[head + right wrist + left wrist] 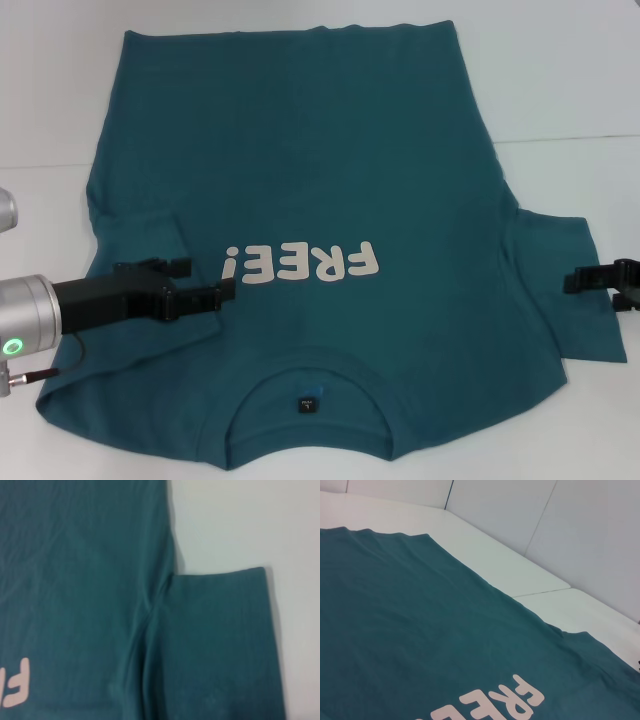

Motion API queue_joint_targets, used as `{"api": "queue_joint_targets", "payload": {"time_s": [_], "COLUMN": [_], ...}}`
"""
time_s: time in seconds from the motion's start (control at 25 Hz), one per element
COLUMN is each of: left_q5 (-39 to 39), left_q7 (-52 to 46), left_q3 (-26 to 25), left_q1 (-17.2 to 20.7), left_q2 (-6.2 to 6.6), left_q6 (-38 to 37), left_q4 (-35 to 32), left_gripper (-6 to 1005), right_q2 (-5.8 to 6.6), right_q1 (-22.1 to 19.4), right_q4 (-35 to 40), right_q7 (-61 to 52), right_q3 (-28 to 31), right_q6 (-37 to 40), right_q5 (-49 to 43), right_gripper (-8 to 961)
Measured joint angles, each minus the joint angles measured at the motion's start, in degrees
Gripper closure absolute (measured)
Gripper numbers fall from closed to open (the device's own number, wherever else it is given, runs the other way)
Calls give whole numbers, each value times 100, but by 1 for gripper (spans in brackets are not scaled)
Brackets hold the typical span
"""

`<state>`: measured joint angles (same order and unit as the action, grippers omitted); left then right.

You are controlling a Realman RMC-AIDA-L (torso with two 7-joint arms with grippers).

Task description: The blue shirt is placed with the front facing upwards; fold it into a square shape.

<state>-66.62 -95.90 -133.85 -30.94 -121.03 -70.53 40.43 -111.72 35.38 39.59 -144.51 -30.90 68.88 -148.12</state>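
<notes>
The blue shirt (320, 150) lies flat on the white table, front up. Its collar and small dark label (307, 404) are nearest me and its hem is at the far side. The off-white "FREE!" print (300, 263) crosses the chest. My left gripper (207, 281) hovers open over the shirt's left side, just beside the print's exclamation mark, with nothing between its fingers. My right gripper (590, 277) sits at the outer edge of the spread right sleeve (555, 300). The left wrist view shows the shirt's body (420, 630) and print (495, 705). The right wrist view shows that sleeve (220, 645) and the armpit seam.
White table (570, 80) surrounds the shirt, with a seam line (570, 140) running off to the right. Pale wall panels (545, 525) rise behind the table's far edge. The shirt's left sleeve (135, 235) lies tucked close against the body.
</notes>
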Motion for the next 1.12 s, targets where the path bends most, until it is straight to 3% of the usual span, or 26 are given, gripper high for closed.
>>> {"api": "queue_joint_targets", "payload": {"time_s": [0.68,0.88,1.12], "left_q5": [0,0,0], "left_q7": [2,2,0], "left_q3": [-2,0,0], "left_q1": [0,-1,-7], "left_q2": [3,8,2], "left_q6": [11,13,13], "left_q4": [1,1,1], "left_gripper": [111,111,112], "right_q2": [-16,-15,-7], "right_q1": [-43,-65,-98], "right_q4": [-21,-30,-30], "right_q7": [32,34,57], "right_q3": [-28,4,-11], "right_q6": [-1,-1,0], "right_q5": [340,341,344], "right_gripper": [39,141,409]}}
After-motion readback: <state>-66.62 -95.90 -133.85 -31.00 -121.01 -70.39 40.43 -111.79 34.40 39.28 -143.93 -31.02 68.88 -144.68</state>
